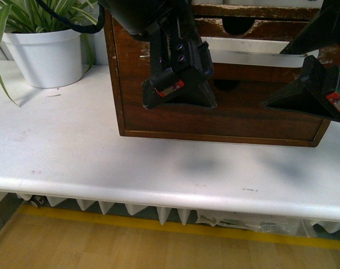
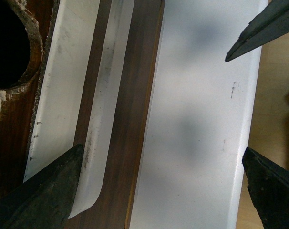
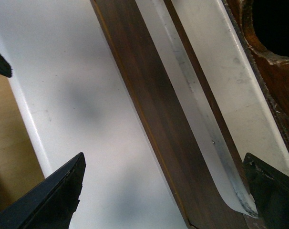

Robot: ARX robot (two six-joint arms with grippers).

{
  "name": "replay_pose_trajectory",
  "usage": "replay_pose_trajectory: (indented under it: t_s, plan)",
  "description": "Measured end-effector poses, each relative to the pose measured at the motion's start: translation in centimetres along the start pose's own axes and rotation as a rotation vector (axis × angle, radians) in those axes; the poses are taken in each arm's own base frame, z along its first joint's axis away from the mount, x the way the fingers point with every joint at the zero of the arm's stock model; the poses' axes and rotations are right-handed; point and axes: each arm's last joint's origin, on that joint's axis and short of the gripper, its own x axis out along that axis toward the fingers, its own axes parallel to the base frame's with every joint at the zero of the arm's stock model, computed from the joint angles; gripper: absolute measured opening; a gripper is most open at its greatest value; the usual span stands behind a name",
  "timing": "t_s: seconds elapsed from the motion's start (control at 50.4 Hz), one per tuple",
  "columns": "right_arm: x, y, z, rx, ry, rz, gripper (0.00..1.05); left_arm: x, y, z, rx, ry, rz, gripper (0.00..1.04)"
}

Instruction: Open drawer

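Dark brown wooden drawer (image 1: 271,29) sits in the upper part of the dark wooden cabinet (image 1: 136,84), at the back of the white table (image 1: 74,151), centre-right in the front view. Front edge is chipped, with a half-round notch (image 1: 240,25) in it and the long white handle (image 1: 260,51) running just below.

Left gripper (image 1: 178,92): hangs in front of the cabinet's left half, at handle height, above the table. Its wrist view shows the claw (image 2: 162,150) spread wide, nothing between the fingers. One finger (image 2: 49,191) overlaps the rounded end of the handle (image 2: 106,95); can't tell if it touches. Notch (image 2: 8,45) and chipped wood (image 2: 4,133) lie beyond the handle, table (image 2: 197,119) on the other side.

Right gripper (image 1: 316,92): in front of the cabinet's right end, about level with the left one. Claw (image 3: 164,156) also spread wide and empty. One finger (image 3: 273,191) is next to the other rounded handle end (image 3: 201,119); contact unclear. Notch (image 3: 278,24) is at the frame corner, table (image 3: 77,95) on the far side.

Can't tell how far out the drawer stands.

White round plant pot (image 1: 44,56) with a green striped-leaf plant (image 1: 24,17) is on the table left of the cabinet, well apart from both grippers.
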Motion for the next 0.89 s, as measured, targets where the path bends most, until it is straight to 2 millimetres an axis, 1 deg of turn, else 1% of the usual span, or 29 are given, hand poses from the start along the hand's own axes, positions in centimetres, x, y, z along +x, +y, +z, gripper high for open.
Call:
replay_pose_trajectory:
  t_s: [0.278, 0.595, 0.892]
  plan:
    - [-1.0, 0.7, 0.1, -0.051, 0.018, 0.096, 0.96, -0.9, -0.6, 0.1, 0.022, 0.018, -0.055, 0.99]
    - [-1.7, 2.2, -0.2, -0.078, 0.010, 0.182, 0.96, -2.7, -2.5, 0.8, 0.078, 0.061, -0.151, 0.99]
    - [-2.8, 3.8, -0.1, -0.100, 0.009, 0.242, 0.96, -4.2, -4.0, 1.3, 0.113, 0.088, -0.200, 0.99]
